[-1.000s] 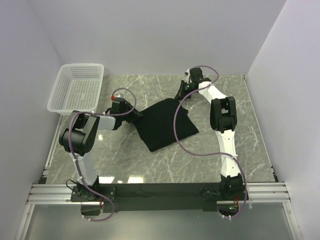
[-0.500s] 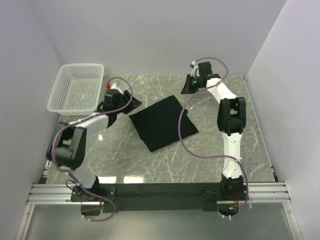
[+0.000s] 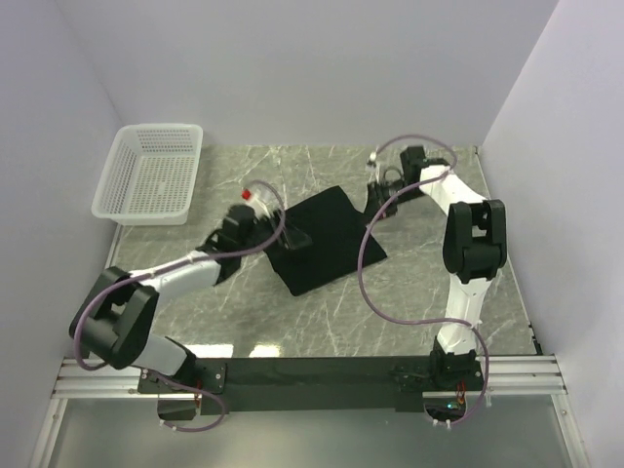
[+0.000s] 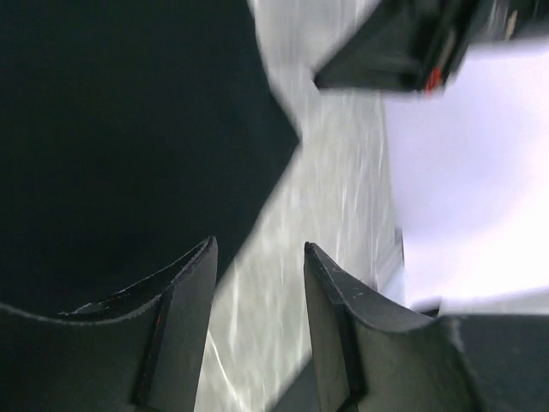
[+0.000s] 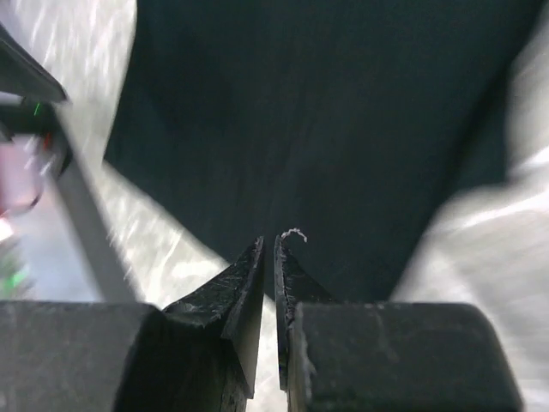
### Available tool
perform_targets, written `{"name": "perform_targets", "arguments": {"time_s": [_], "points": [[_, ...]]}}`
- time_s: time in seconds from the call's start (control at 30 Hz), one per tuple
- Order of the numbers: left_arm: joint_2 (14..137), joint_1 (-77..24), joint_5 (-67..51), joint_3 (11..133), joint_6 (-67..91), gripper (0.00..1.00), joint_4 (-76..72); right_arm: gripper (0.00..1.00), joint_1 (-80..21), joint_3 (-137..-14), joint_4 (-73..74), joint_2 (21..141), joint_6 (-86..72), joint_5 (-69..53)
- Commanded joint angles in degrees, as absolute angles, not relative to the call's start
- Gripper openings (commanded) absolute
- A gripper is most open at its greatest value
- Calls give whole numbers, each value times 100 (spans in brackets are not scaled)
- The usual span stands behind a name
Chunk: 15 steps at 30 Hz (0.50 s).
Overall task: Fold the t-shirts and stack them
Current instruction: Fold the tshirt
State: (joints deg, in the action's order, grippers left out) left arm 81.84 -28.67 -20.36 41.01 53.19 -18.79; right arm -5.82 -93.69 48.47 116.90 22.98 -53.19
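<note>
The left claw point(image 4: 257, 266) stands spread and empty, with bare worktop point(image 4: 334, 189) showing between its fingers. The t-shirt point(image 4: 120, 129) lies just ahead of it and to one side, its edge running close past one fingertip. I cannot tell whether that finger touches the cloth.

The right claw point(image 5: 268, 253) is nearly pressed together, with only a thin slit between the fingers. It pinches nothing, and a wisp of white thread point(image 5: 294, 233) clings to one tip. The shirt lies spread ahead of it, starting just beyond the fingertips.

The shirt is a flat, roughly square black slab between the two claws, and its sides run skew to the worktop's edges. The cloth is matte and looks smooth, with crisp edges and one pointed corner. It is likely light, limp and several layers thick, so it should sag and slide apart if lifted by one point. A safer hold is probably at two corners of one edge, with the fingers slipped under all the layers together.

The worktop is grey-veined marble with a slight sheen, so the cloth may skid rather than bunch. A white mesh basket point(image 3: 156, 129) stands well away, beyond the left claw.
</note>
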Motion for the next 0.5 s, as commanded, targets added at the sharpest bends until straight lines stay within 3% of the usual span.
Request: {"name": "perform_targets", "arguments": {"time_s": [0.0,0.33,0.47], "points": [[8314,-3383,-2110,3772,5888,50,-2653,16,-598,-8783,5502,11470,2988,-5617],[9087,-3771,-1819,3068,6284,48,-3436,12,-589,-8218,4975,11610,2532,-5187],[9343,-3841,-1846,2954,6337,47,-3489,5,-589,-8200,4694,11821,2014,-4853]]}}
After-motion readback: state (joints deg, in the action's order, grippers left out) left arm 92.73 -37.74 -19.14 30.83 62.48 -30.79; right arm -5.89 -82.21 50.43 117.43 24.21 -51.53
